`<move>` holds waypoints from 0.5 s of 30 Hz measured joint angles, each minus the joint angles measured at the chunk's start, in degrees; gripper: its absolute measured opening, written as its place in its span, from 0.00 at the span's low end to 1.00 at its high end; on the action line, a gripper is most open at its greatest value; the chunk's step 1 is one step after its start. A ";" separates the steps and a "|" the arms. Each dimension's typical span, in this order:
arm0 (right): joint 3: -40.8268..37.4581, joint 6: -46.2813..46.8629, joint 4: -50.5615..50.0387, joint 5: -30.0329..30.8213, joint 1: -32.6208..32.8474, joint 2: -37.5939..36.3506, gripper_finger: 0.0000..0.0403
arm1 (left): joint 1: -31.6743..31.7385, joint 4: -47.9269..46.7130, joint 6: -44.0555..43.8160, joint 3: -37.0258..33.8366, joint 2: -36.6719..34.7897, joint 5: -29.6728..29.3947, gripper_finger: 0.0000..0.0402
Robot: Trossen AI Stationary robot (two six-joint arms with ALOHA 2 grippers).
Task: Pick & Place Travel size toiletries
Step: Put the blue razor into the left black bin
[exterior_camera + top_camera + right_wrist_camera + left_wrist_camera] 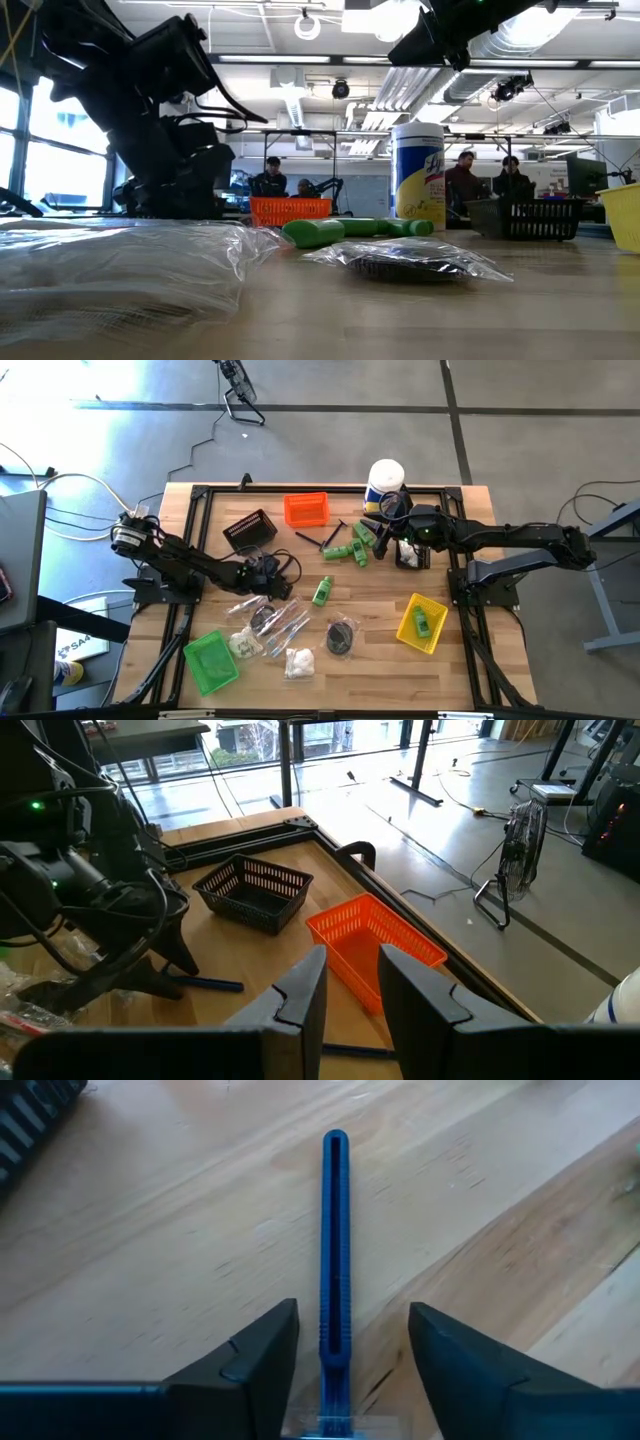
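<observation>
We see the left gripper (345, 1342) spread low over the wooden surface (170, 1250), a blue stick (335, 1250) lying between its fingers. The right gripper (350, 985), fingers parted and empty, hovers near the orange bin (375, 935) and white canister (385, 482).

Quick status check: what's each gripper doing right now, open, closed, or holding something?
Left gripper: open, fingers either side of a blue stick on the table.
Right gripper: open, empty, near the orange bin.
</observation>
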 joint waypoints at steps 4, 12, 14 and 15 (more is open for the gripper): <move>-0.01 0.00 0.00 0.00 0.01 0.00 0.21 | 0.01 0.24 -1.15 -0.02 0.02 0.05 0.39; -0.02 0.00 0.00 0.00 0.00 0.00 0.21 | 0.04 0.35 -1.76 -0.02 0.04 0.31 0.32; -0.02 0.05 0.00 0.00 0.01 0.00 0.21 | 0.04 0.37 -1.91 -0.02 0.04 0.38 0.30; -0.02 0.21 0.00 0.00 0.01 0.00 0.21 | 0.04 0.39 -2.42 -0.02 0.04 0.44 0.30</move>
